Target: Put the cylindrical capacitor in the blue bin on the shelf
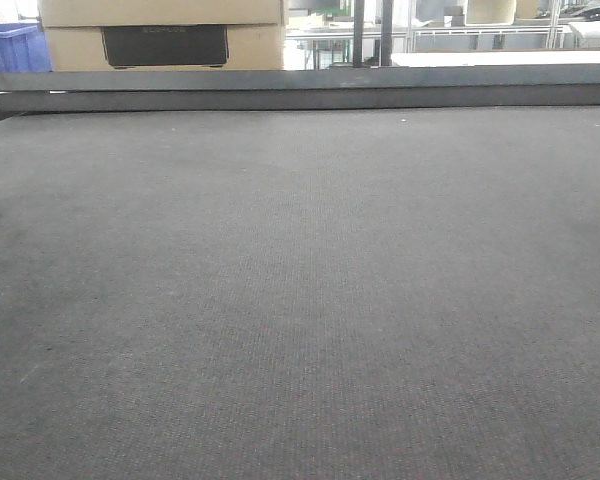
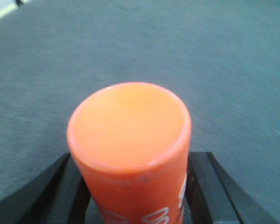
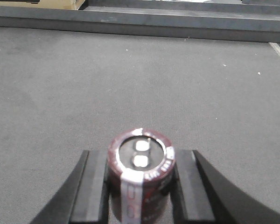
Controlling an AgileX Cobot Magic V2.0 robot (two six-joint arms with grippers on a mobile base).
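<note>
now right claw point(image 3: 140, 179) clasps the cylindrical capacitor point(image 3: 141, 156); left claw point(image 2: 136, 168), a smooth orange cylinder point(image 2: 128, 126).

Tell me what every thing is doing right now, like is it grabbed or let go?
Cylindrical capacitor, grabbed between the right jaws, end with two silvery terminals showing.
Orange cylinder, grabbed between the left jaws, flat end showing.
Right gripper, jaws shut on the cylindrical capacitor.
Left gripper, jaws shut on the orange cylinder.
</note>
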